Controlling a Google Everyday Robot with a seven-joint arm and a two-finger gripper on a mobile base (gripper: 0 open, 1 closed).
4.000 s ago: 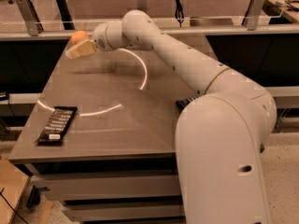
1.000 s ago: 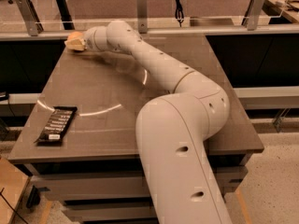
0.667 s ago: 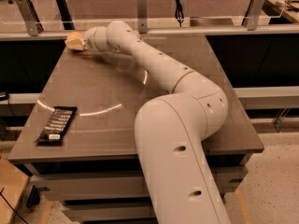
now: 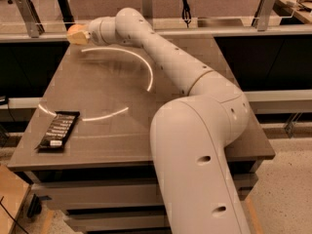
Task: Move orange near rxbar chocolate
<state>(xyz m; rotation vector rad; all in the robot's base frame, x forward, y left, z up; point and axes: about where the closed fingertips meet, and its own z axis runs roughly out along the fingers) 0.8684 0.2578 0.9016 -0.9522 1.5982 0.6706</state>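
Gripper [image 4: 81,34] sits at the upper left of the frame, over the far left corner of the table [image 4: 112,94]. The orange [image 4: 72,32] is right at its tip. The gripper has just closed on the fruit.

The rxbar chocolate [image 4: 58,129] lies flat near the lower left edge of the table, well apart from the orange.

Risks, as we judge them:
- The orange is round and sits by the far edge, so a loose or off-centre grasp could send it rolling off the back.
- The long arm [image 4: 165,52] must sweep down the left side, and a low pass could nudge the bar off its edge.

The surface is smooth grey-brown laminate with bright curved light reflections [image 4: 146,69]. A rail with metal posts [image 4: 29,14] runs behind it, and speckled floor [image 4: 285,189] shows at lower right.
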